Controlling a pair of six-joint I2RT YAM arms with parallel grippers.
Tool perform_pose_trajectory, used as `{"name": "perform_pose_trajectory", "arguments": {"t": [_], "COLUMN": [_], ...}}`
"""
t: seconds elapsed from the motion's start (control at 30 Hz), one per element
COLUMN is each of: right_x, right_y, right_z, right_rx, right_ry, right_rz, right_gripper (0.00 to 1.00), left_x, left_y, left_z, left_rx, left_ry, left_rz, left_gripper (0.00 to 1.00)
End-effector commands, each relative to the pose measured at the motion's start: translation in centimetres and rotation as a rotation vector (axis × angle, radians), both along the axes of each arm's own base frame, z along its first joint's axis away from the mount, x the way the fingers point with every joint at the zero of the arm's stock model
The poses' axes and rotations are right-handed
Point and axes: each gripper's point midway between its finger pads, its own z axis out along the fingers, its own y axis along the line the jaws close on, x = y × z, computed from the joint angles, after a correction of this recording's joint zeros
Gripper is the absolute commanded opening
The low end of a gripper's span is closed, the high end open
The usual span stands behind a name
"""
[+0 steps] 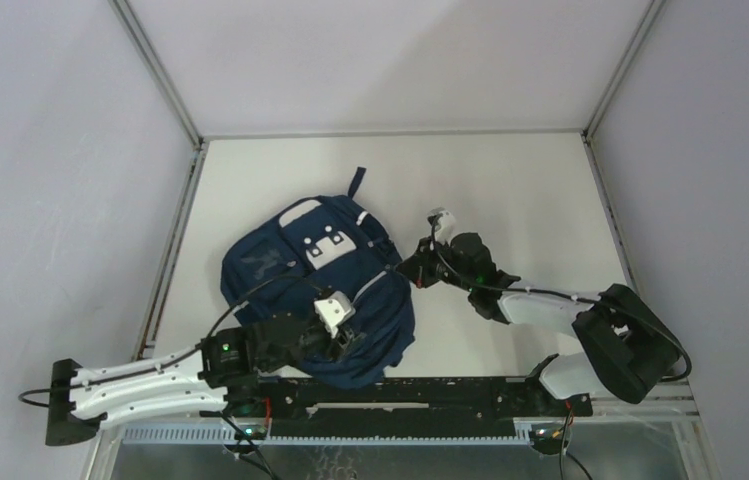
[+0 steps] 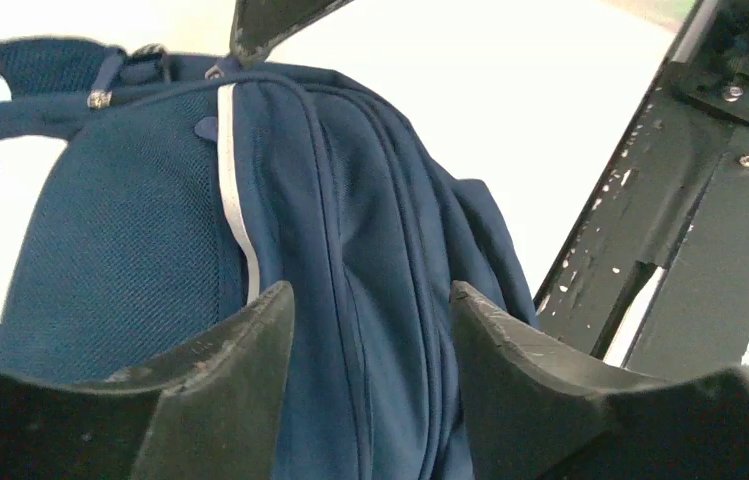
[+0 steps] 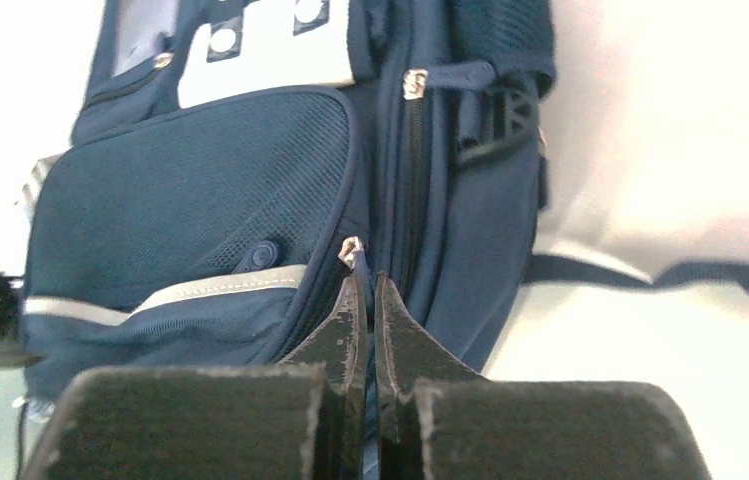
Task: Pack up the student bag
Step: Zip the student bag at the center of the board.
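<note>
The student bag (image 1: 280,270) is a navy backpack with white patches, lying flat on the white table. My left gripper (image 1: 345,340) is open over the bag's near edge. In the left wrist view its jaws (image 2: 370,295) stand wide apart, with the bag's fabric (image 2: 130,250) and zipper seams between and below them. My right gripper (image 1: 405,270) is at the bag's right side. In the right wrist view it (image 3: 370,280) is shut on a blue zipper pull, just below the silver slider (image 3: 352,248) beside the bag's mesh front pocket (image 3: 200,190).
A black mounting rail (image 1: 400,395) runs along the table's near edge and shows close to the bag in the left wrist view (image 2: 690,200). A dark bag strap (image 3: 650,275) lies on the table at the bag's far end. Metal frame posts (image 1: 165,80) border the table.
</note>
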Motion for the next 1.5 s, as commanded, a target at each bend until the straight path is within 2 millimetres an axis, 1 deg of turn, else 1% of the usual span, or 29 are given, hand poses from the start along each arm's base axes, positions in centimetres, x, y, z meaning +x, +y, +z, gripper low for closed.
{"name": "perform_pose_trajectory", "arguments": {"t": [0.0,0.07,0.17,0.27,0.33,0.37,0.43,0.5,0.57,0.67,0.73,0.9,0.97,1.07,1.17,1.4,1.47], "right_x": [3.5,3.1,2.5,2.2,2.0,2.0,2.0,1.9,1.8,1.6,1.6,1.4,1.4,1.2,1.2,1.3,1.3], "right_y": [-3.0,-2.8,-2.7,-2.7,-2.7,-2.7,-2.7,-2.7,-2.7,-2.5,-2.5,-2.9,-3.2,-3.4,-3.4,-3.2,-3.2], "right_z": [0.5,0.5,0.7,0.8,0.9,0.8,0.8,0.9,1.2,1.6,1.8,2.1,2.1,2.2,2.3,2.5,2.5], "right_rx": [-0.100,-0.115,-0.108,-0.105,-0.107,-0.108,-0.110,-0.105,-0.096,-0.089,-0.086,-0.085,-0.083,-0.078,-0.073,-0.058,-0.058], "right_ry": [-0.091,-0.097,-0.102,-0.104,-0.106,-0.105,-0.103,-0.107,-0.109,-0.118,-0.122,-0.126,-0.127,-0.124,-0.125,-0.125,-0.124], "right_rz": [-0.184,-0.178,-0.175,-0.173,-0.171,-0.170,-0.173,-0.172,-0.170,-0.167,-0.168,-0.175,-0.181,-0.184,-0.184,-0.180,-0.179], "right_gripper": [0.00,0.00,0.00,0.00,0.00,0.00,0.00,0.00,0.00,0.00,0.00,0.00,0.00,0.00,0.00,0.00,0.00], "left_x": [0.1,0.6,1.0,1.5,2.1,2.5,3.3,4.1,4.8,5.4,5.8,6.6,6.6,6.3,6.8,8.4,8.6], "left_y": [-1.7,-1.7,-1.9,-2.3,-2.5,-2.6,-2.8,-2.8,-2.6,-3.0,-3.5,-5.0,-5.8,-7.2,-8.2,-8.9,-8.7], "left_z": [6.8,7.8,9.3,11.0,11.5,11.3,10.9,10.4,10.6,10.8,10.5,8.0,7.3,6.7,5.3,2.2,1.4], "left_rx": [-0.176,-0.178,-0.195,-0.246,-0.290,-0.293,-0.287,-0.254,-0.235,-0.253,-0.241,-0.174,-0.132,-0.065,-0.026,0.136,0.168], "left_ry": [-0.076,-0.103,-0.125,-0.139,-0.132,-0.119,-0.095,-0.066,-0.039,-0.013,-0.005,0.023,0.010,-0.029,-0.041,-0.102,-0.109], "left_rz": [-0.022,-0.005,0.012,0.038,0.084,0.116,0.173,0.242,0.313,0.367,0.390,0.452,0.460,0.440,0.459,0.544,0.579], "left_gripper": [0.67,0.70,0.71,0.75,0.80,0.84,0.87,0.86,0.84,0.83,0.81,0.73,0.73,0.74,0.72,0.71,0.68]}}
